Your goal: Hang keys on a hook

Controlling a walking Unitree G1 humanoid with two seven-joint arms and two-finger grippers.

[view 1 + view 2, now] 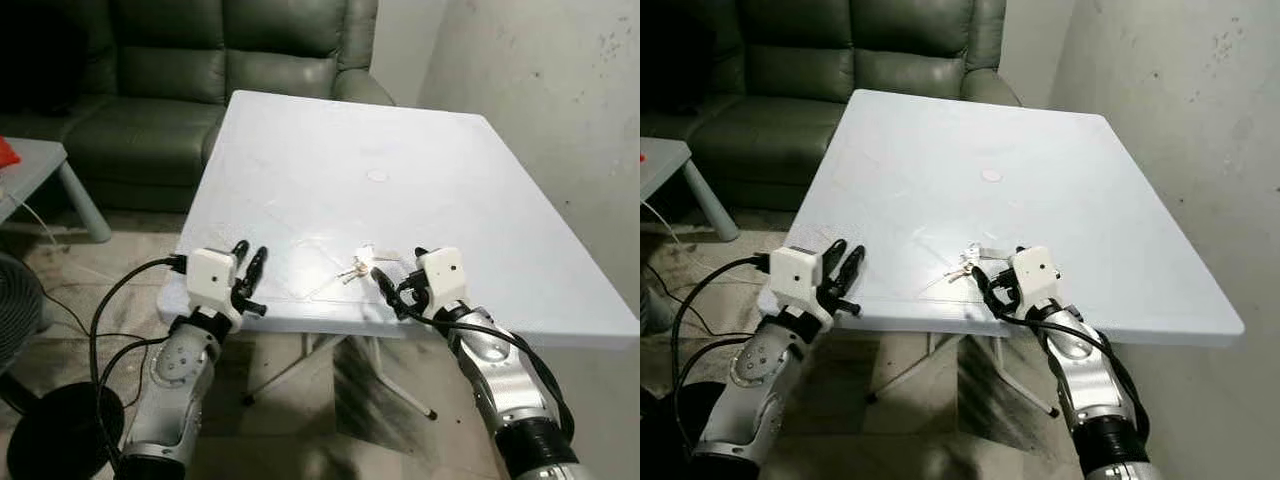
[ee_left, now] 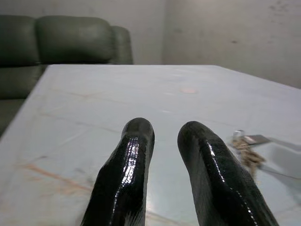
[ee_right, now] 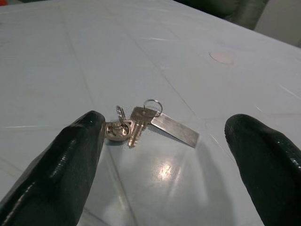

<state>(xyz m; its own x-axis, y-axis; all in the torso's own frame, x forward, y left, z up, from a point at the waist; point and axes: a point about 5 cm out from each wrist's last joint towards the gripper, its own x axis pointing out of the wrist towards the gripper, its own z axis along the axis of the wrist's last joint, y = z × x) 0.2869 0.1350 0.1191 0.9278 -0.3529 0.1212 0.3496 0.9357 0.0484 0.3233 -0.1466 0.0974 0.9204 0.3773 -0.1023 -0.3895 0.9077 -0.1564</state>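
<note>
Head views. White table in front of the robot, green sofa behind it at 11 o'clock, bare wall at 2 o'clock. The keys lie flat on the table, close to the near edge. Right gripper sits at the table edge, just beside the keys at their 4 o'clock, apart from them. Left gripper is at the near edge too, well apart from the keys at their 9 o'clock, fingers pointing up over the edge. No hook found here.

Left wrist view. The two black fingers stand close together with a narrow gap and nothing between them. The keys are small and off to one side, far across the tabletop.

Right wrist view. The fingers are spread wide and empty. The keys lie between and beyond the fingertips, nearer one tip; not touched as far as can be told. This view resolves what the head views cannot: a ring, at least one toothed key, a rounded piece and a flat metal tag.

Judgement: step in hand is the approach to pick up; hanging not yet begun. The next move calls for lowering and advancing the right gripper to straddle the bunch, then closing. The keys lie flat, so a slip is likely.
</note>
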